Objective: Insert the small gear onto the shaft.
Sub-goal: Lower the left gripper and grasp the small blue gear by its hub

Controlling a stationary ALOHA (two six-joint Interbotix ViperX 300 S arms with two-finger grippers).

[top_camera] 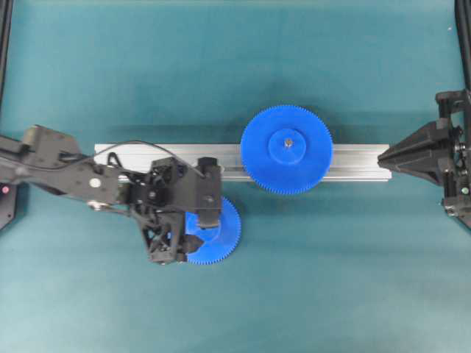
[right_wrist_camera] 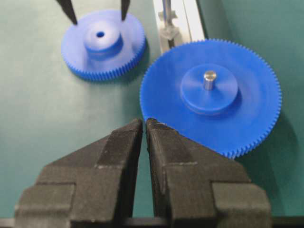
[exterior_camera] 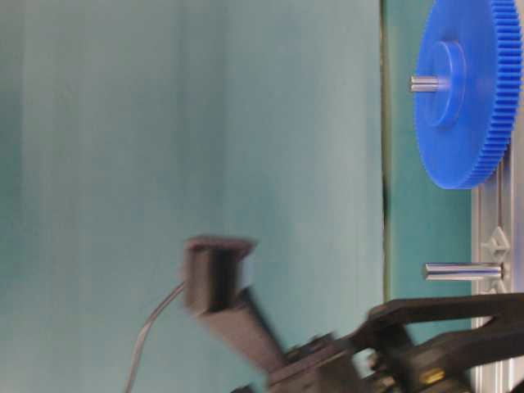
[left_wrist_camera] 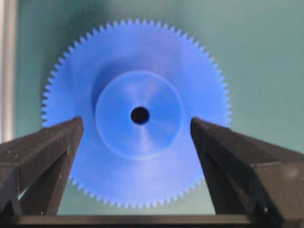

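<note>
Small gear (left_wrist_camera: 137, 114) flat on mat, hub up, shaft (exterior_camera: 463, 271) upright on rail.

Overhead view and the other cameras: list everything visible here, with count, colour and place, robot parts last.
small gear: one, blue, flat on the mat just in front of the rail, under the left gripper.
large gear: one, blue, seated on a pin on the rail.
shaft: one, grey metal, bare, standing on the rail beside the large gear.
rail: one, silver aluminium, lying across the middle of the mat.
mat: one, teal, covering the table.
left gripper: one, black, open, fingers either side of the small gear's hub.
right gripper: one, black, shut, holding nothing, at the right end of the rail.
</note>
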